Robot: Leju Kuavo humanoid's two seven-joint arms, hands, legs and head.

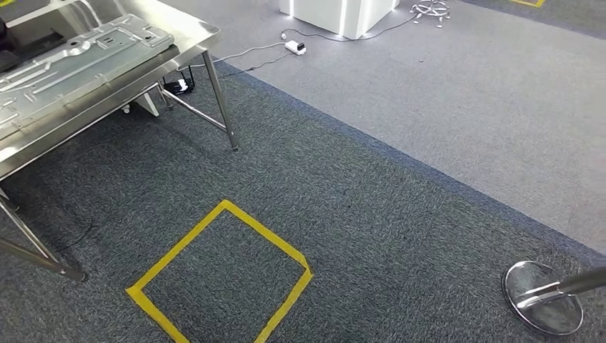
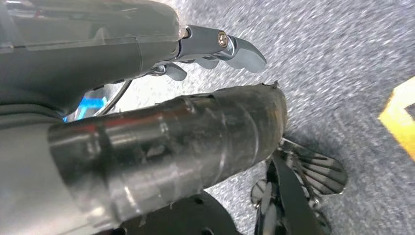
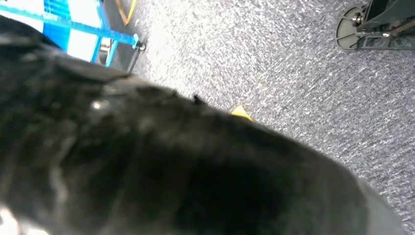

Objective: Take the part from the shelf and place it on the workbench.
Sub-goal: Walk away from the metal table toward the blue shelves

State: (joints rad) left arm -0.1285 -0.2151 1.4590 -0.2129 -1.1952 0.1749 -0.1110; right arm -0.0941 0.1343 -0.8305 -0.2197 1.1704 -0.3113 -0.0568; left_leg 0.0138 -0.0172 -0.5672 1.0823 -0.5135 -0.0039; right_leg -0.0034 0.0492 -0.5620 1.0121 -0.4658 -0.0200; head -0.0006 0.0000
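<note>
A stamped sheet-metal part [image 1: 68, 68] lies flat on the stainless steel table [image 1: 187, 30] at ten o'clock in the head view. On the dark carpet [image 1: 371, 214] at about seven o'clock is a square of yellow tape [image 1: 223, 275], and a round chrome stand base [image 1: 543, 296] sits at four o'clock. A white power strip [image 1: 295, 47] lies at twelve. The left robot hand [image 2: 147, 98] hangs over the floor holding nothing, fingers [image 2: 240, 49] spread. The right robot hand [image 3: 147, 171] is a dark blur; I cannot tell its state.

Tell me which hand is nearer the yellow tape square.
Left, probably: the yellow tape square lies left of centre ahead, its tape beside the left hand. Past the right hand, a small yellow corner peeks.
</note>
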